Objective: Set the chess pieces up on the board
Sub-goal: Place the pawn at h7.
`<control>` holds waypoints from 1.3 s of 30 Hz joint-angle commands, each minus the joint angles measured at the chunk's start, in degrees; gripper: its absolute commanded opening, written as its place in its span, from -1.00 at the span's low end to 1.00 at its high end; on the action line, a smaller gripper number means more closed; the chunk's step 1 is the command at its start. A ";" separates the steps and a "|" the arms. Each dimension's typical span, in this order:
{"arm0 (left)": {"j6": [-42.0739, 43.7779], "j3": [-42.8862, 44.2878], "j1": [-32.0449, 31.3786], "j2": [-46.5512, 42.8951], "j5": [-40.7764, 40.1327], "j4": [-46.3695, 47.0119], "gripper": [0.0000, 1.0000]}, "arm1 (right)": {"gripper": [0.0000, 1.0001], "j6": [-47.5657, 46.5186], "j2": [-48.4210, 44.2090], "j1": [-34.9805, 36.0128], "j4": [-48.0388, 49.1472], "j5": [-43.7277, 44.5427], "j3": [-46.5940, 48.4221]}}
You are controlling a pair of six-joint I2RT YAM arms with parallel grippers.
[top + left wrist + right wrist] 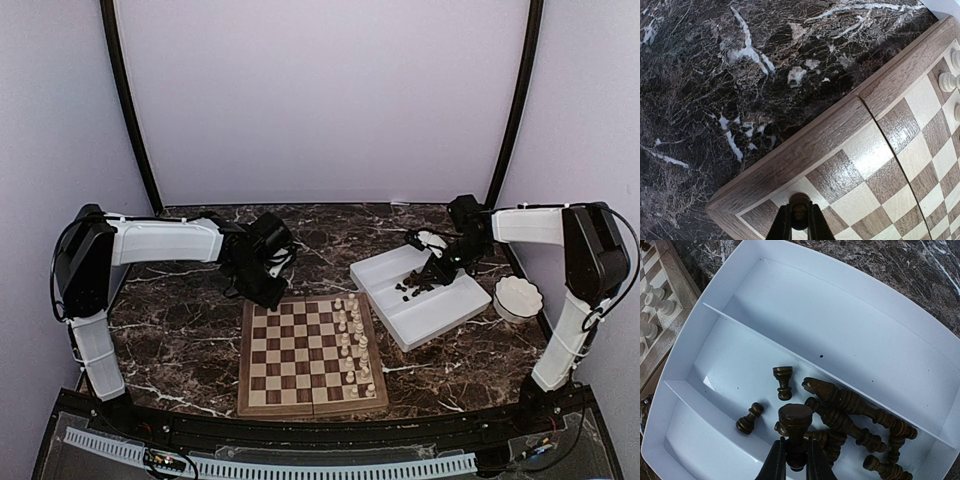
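The dark chess pieces (850, 415) lie in a loose heap in the middle compartment of a white divided tray (840, 315). The tray sits just off the right side of the board (243, 360), toward its far corner. Two of them lie apart from the heap, on the side nearer the board.

The right claw (796, 445) is pinched shut on a flat-topped dark piece (795, 417), held upright over that heap. Whether it rests on the tray floor cannot be told.

The left claw (799, 220) is closed on another dark piece (799, 210), at the board's far left corner and over the square next to the corner one in the far row. Contact with the wood cannot be judged.

The board is wooden, with brown and pale checks, a brown frame and a seam across its middle. Cream-white pieces (352, 345) stand in two files along its right side, and the other squares are bare.

A small white fluted bowl (518, 297) stands beyond the tray, further right of the board.

All of it rests on a dark marble-patterned tabletop (180, 330) — near black with white veins. Pale lilac walls (320, 100) close in behind and beside the board, and two black curved poles (125, 100) rise at the back corners.
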 commanded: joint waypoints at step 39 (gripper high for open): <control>-1.61 2.58 -3.21 -7.49 19.05 45.60 -0.05 | -0.91 1.15 -8.45 0.19 -10.25 -10.69 7.52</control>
